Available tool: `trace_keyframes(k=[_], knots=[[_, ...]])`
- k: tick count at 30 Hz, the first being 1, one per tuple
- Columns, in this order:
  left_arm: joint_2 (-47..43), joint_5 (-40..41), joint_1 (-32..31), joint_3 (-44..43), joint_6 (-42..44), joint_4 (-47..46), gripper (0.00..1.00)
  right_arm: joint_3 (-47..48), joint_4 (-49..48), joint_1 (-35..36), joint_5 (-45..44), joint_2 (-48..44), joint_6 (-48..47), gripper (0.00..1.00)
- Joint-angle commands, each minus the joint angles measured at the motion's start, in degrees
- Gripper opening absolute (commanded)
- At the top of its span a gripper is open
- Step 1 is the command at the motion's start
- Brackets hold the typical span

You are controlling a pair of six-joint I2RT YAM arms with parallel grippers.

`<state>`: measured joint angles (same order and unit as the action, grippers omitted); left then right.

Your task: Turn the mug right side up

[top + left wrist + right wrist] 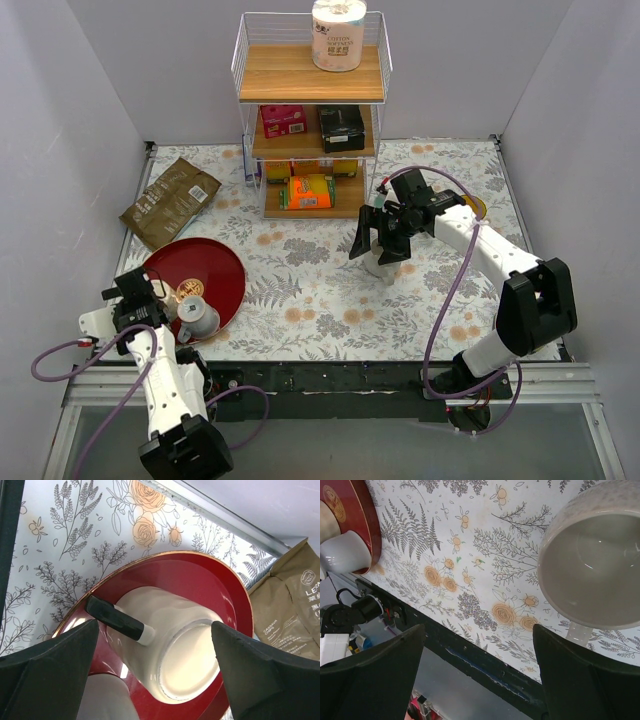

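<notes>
Left gripper (pixel 135 291) and right gripper (pixel 382 245), the 2 spread wide, angled downward.

Pale speckled mug (pixel 590 565), handled, open mouth upward.

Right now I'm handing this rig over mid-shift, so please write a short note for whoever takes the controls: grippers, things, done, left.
Right gripper: open, empty, hovering by the mug.
Left gripper: open, empty, above the red plate.
Mug: on the flowered table, right of centre, mouth facing the right wrist camera, so it looks upright.
A white cup lies on the plate, base towards the left wrist camera.
Done: white cup not yet turned.
Left: close the left gripper on the white cup, then turn it upright.
</notes>
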<state>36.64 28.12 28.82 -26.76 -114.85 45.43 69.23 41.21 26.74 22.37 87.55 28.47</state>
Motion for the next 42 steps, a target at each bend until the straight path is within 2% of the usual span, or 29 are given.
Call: trace_keyframes(k=[1, 6, 9, 17, 20, 38, 42], knots=[[0.97, 2.90, 0.36, -1.18, -49.78, -2.80, 0.95, 1.78, 0.45, 0.24, 2.32, 0.25, -0.78, 0.95], [2.03, 4.57, 0.36, -4.43, -47.49, -3.86, 0.95, 1.70, 0.45, 0.24, 2.77, 0.78, -1.05, 0.95], [2.82, 5.19, 0.36, -3.48, -47.49, -5.34, 0.95, 1.78, 0.45, 0.24, 3.03, 1.04, -1.13, 0.95], [6.85, 2.82, 0.36, 0.66, -49.94, -11.23, 0.95, 1.17, 0.80, 0.24, 3.38, 1.40, -1.66, 0.95], [7.91, 2.91, 0.45, 1.62, -48.19, -16.33, 0.95, 0.29, 0.62, 0.24, 3.82, 1.48, -1.49, 0.95], [20.21, -0.25, 3.70, -1.80, -44.15, -27.67, 0.95, -0.68, 0.27, 0.33, 4.00, 2.10, -1.84, 0.95], [22.50, -3.15, 4.32, -4.52, -44.06, -26.63, 0.86, -1.03, 0.01, 0.33, 4.00, 2.36, -1.84, 0.95]])
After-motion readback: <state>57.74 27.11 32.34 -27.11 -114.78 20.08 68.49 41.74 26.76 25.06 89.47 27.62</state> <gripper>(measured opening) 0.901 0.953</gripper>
